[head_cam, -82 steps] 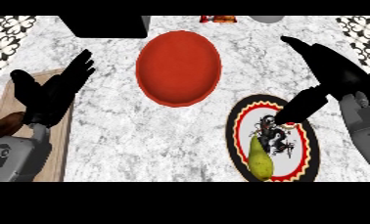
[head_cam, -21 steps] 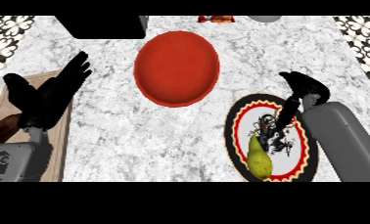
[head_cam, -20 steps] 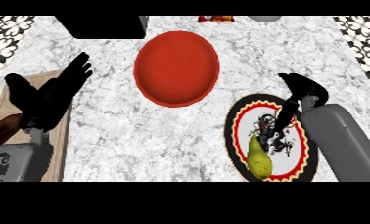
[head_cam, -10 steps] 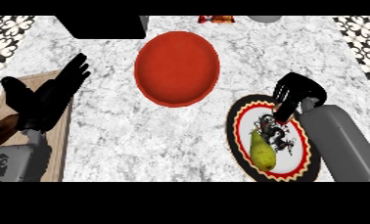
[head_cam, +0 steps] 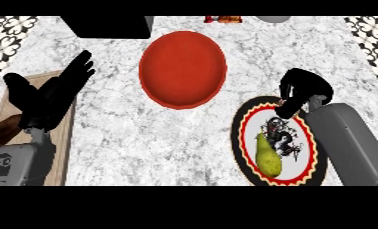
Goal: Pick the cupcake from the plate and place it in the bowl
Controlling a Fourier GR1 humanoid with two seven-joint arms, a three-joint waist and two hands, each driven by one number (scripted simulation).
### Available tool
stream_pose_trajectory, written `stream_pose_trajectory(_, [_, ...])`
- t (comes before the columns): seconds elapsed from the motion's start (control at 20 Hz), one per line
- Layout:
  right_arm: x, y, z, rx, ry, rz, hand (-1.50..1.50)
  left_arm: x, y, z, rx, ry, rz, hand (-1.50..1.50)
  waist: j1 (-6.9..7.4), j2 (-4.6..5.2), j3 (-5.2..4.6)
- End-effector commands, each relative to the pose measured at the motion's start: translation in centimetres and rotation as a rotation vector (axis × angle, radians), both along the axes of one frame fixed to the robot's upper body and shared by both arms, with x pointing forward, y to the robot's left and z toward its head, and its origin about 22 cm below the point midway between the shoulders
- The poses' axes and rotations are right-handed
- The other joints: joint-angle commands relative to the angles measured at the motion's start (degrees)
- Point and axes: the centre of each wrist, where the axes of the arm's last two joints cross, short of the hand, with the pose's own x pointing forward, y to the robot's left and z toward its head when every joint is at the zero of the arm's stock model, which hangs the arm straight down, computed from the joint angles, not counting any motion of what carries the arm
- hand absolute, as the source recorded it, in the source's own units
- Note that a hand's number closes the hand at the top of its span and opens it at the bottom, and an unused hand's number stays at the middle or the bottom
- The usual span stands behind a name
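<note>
Pear (head_cam: 268, 154) lies low on the plate (head_cam: 236, 140), apart from your right hand (head_cam: 304, 87), which hangs over the upper rim with fingers curled, while your left hand (head_cam: 48, 98) rests open at left.

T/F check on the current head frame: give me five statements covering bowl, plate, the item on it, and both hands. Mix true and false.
1. The yellow-green pear-shaped item lies on the round white plate with the red-and-black rim. True.
2. The round red bowl sits to the right of the plate. False: it sits to the plate's left and farther from the robot.
3. The right hand is at the plate's far rim, fingers curled. True.
4. The left hand holds the pear-shaped item. False: it is open at the view's left, over a wooden board, holding nothing.
5. The right hand touches the pear-shaped item. False: they are apart; the item lies on the near part of the plate.
</note>
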Motion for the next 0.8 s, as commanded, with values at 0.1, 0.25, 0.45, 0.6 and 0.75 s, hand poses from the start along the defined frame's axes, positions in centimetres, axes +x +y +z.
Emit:
stream_pose_trajectory(0.1, [2.0, 2.8, 4.6, 0.029, -0.085, 0.515, 1.50, 0.9, -1.8, 1.1, -0.007, -0.042, -0.081, 0.00, 6.61, 2.52, 0.45])
stream_pose_trajectory(0.25, [2.4, 2.8, 6.9, 0.056, -0.118, 0.724, 1.50, 1.0, -2.5, 0.9, -0.007, -0.039, -0.113, 0.00, 7.80, 2.91, 0.53])
stream_pose_trajectory(0.45, [3.0, 0.4, 8.8, 0.110, -0.213, 0.915, 1.50, 1.3, -2.8, 1.1, -0.003, -0.051, -0.106, 0.00, 6.69, 3.28, 0.61])
stream_pose_trajectory(0.6, [3.8, -1.8, 11.3, 0.156, -0.279, 1.044, 1.50, 1.5, -2.9, 0.8, -0.002, -0.048, -0.092, 0.00, 5.66, 2.96, 0.45])
stream_pose_trajectory(0.75, [4.7, -4.8, 12.8, 0.202, -0.337, 1.096, 1.50, 1.2, -2.5, 0.8, -0.011, -0.039, -0.104, 0.00, 6.60, 2.71, 0.38])
